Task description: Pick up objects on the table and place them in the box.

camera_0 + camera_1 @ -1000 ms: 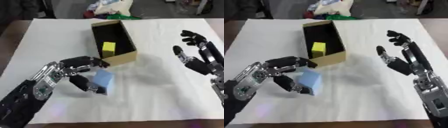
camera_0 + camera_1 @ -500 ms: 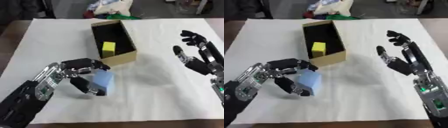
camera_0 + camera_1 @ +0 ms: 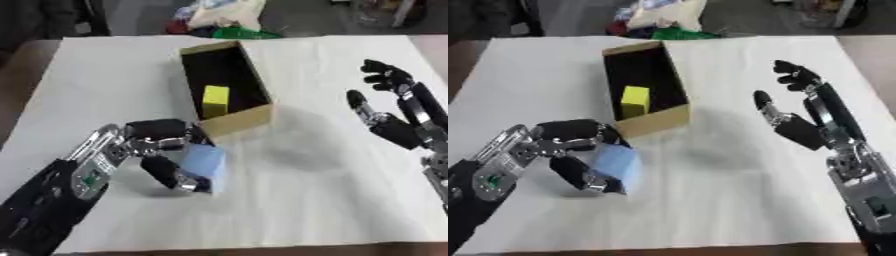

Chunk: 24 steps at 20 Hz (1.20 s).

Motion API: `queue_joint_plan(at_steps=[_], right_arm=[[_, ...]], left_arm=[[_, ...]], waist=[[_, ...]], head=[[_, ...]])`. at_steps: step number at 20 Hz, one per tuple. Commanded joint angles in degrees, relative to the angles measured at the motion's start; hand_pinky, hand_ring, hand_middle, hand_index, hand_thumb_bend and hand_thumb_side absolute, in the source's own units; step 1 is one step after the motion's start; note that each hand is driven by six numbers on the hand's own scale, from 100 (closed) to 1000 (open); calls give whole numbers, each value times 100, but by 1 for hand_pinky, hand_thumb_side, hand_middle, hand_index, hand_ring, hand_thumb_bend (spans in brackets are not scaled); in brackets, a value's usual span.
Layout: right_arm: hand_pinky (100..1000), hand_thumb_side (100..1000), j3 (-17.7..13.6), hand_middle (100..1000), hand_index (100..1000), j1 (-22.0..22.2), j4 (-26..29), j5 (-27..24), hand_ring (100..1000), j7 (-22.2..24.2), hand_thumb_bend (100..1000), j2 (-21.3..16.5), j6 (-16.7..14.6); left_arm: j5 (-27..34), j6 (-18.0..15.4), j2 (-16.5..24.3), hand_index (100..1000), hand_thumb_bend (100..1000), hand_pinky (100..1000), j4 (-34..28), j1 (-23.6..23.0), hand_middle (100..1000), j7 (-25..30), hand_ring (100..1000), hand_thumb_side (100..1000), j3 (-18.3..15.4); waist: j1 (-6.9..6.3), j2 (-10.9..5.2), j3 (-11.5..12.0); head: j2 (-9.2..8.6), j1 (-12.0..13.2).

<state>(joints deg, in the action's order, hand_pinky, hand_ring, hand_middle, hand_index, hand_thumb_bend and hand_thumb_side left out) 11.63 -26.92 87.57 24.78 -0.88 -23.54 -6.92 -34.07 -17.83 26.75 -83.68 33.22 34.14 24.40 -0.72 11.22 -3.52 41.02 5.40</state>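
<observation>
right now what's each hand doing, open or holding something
Left hand: fingers curled round the light blue block, near the box.
Right hand: open, fingers up, holding nothing.

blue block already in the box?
No, the light blue block is outside the box, held in the left hand's fingers just in front of its near wall; only a yellow block lies inside.
</observation>
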Motion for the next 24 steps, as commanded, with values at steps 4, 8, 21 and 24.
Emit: queue_joint_plan(at_steps=[4,8,21,24], right_arm=[[817,802,-54,856,961,-50,44,-32,837,-2,293,-130,-15],[817,803,-57,856,961,-39,34,-32,837,1,289,-136,-16],[816,805,-3,855,961,-9,1,-48,837,49,275,-124,-47],[816,806,53,855,961,-27,-11,-63,837,94,274,-99,-68]], left_arm=[[79,267,125,663,123,688,-256,51,341,-480,505,551,-264],[246,420,266,660,100,688,-630,71,335,-871,503,550,-340],[772,1152,982,670,171,694,-1073,883,346,-1534,516,541,-982],[540,1415,777,677,191,697,-649,1160,353,-1616,523,561,-1025]], waist=[[0,-88,9],[-11,-97,13],[-47,-147,1],[-47,-147,-47]], head=[[20,-16],[22,-23],[33,-13],[38,18]])
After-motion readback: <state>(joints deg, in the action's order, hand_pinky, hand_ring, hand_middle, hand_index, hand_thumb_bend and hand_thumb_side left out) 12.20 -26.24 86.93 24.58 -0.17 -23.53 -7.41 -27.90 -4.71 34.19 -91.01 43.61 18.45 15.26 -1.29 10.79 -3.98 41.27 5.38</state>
